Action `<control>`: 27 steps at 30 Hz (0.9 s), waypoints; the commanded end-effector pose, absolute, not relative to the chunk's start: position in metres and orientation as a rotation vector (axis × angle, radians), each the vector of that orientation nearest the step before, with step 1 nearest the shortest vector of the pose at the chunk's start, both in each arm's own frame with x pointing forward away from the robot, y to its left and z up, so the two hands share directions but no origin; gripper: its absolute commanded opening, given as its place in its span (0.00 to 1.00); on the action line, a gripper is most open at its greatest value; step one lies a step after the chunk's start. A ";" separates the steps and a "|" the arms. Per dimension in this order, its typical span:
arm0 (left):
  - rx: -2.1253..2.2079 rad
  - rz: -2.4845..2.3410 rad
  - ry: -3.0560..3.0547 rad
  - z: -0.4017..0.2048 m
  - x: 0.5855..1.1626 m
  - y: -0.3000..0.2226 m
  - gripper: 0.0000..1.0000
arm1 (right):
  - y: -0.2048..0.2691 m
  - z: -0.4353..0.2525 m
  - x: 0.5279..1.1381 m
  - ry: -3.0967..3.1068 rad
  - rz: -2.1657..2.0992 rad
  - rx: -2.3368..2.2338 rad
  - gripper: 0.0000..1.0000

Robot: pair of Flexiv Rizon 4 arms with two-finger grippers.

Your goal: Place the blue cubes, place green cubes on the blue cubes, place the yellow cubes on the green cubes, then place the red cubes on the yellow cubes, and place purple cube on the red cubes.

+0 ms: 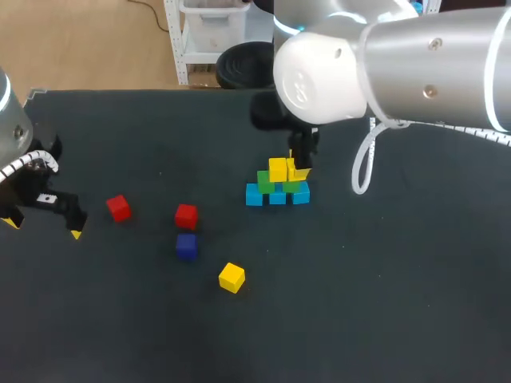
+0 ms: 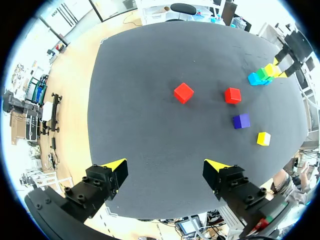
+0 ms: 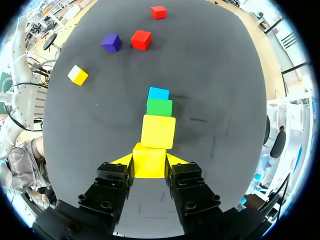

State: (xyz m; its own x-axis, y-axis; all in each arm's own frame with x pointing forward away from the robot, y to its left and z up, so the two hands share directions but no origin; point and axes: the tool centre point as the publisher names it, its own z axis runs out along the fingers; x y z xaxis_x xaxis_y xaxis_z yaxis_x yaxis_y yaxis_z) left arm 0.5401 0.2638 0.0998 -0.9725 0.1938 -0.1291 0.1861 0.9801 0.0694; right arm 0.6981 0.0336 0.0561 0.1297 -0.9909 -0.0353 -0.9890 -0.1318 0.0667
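Head view shows the black table [image 1: 415, 303] with the right arm [image 1: 431, 72] reaching over its middle. The right gripper [image 3: 149, 160] is clamped from two sides on a yellow cube [image 3: 149, 169] at the top of the stack. The left gripper [image 2: 166, 165] hangs near the table's left edge, its jaws wide apart and holding nothing.

The stack is a row of blue cubes [image 1: 277, 196] with green cubes [image 1: 266, 182] on them. A second yellow cube [image 1: 277, 168] sits just beside the held one. Whether the held cube already rests on green is hidden by the fingers.

The main risk is probably that the two yellow cubes are so close. Any sideways drift on release could shove the neighbour off its green perch, or drag the green layer askew on the blue. A release from too high could also let the cube bounce and topple.

Two red cubes [image 1: 186, 215], the purple cube [image 1: 186, 246] and a loose yellow cube [image 1: 231, 277] lie well apart from the stack.
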 end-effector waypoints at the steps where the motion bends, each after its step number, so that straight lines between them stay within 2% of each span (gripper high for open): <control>1: 0.292 0.079 2.990 0.099 0.540 0.265 1.00 | 0.034 0.055 0.700 -2.049 -0.116 2.337 0.00; 11: 0.292 0.079 2.990 0.099 0.540 0.265 1.00 | 0.034 0.054 0.699 -2.042 -0.113 2.335 0.00; 13: 0.292 0.079 2.990 0.099 0.540 0.265 1.00 | 0.034 0.054 0.700 -2.040 -0.112 2.338 0.05; 16: 0.292 0.079 2.990 0.099 0.540 0.265 1.00 | 0.034 0.054 0.701 -2.038 -0.111 2.341 0.04; 27: 0.292 0.079 2.990 0.099 0.540 0.265 1.00 | 0.035 0.052 0.700 -2.030 -0.113 2.343 0.14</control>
